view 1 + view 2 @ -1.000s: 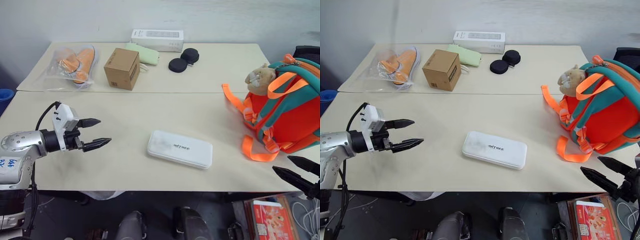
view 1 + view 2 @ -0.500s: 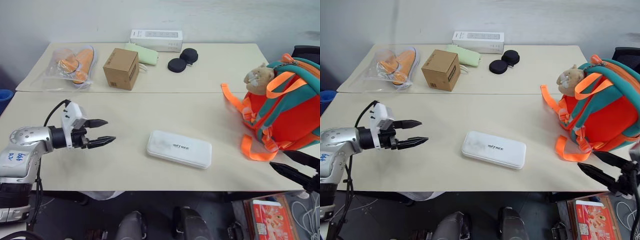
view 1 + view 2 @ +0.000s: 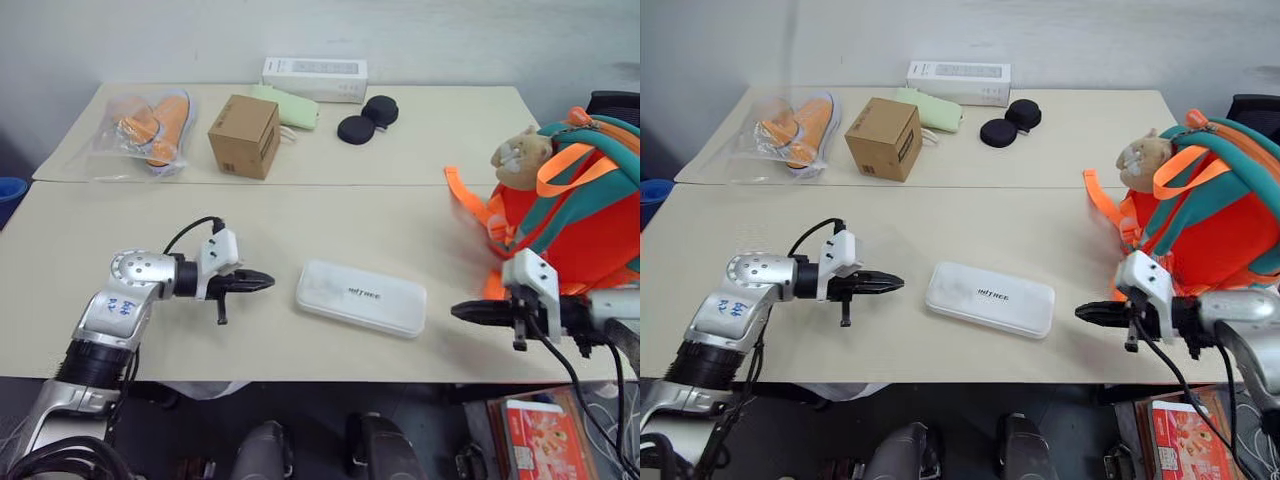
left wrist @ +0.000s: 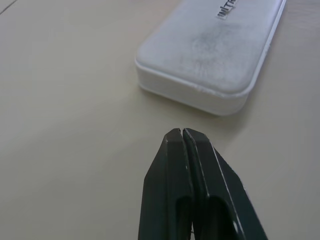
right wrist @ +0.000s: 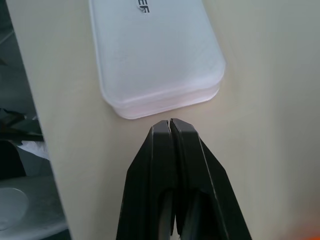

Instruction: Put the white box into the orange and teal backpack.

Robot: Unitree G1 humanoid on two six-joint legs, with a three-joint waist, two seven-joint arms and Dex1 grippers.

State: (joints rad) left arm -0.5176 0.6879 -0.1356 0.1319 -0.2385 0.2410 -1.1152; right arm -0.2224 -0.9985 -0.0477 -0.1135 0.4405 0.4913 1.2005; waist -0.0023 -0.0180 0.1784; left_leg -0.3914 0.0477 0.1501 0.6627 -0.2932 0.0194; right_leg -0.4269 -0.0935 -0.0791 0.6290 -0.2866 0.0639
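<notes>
The white box [image 3: 361,296] lies flat on the near table, its dark lettering facing up. My left gripper [image 3: 268,281] is shut and empty, its tips pointing at the box's left end from a short gap away. My right gripper [image 3: 456,311] is shut and empty too, pointing at the box's right end from just off it. The left wrist view has the box's rounded end [image 4: 210,55] just past the closed fingertips [image 4: 181,134]. The right wrist view has the other end [image 5: 156,55] likewise. The orange and teal backpack [image 3: 570,210] stands at the table's right edge with a tan plush animal [image 3: 520,152] on it.
On the far table sit a brown cardboard cube [image 3: 244,136], bagged orange shoes [image 3: 150,124], a long white carton [image 3: 314,72], a pale green pouch [image 3: 288,106] and two black round pads [image 3: 366,118]. Orange straps [image 3: 470,205] trail from the backpack toward the box.
Both grippers have shut from open. The left one swung right toward the box's left end. The right one came in from the table's right corner to the box's right end.
</notes>
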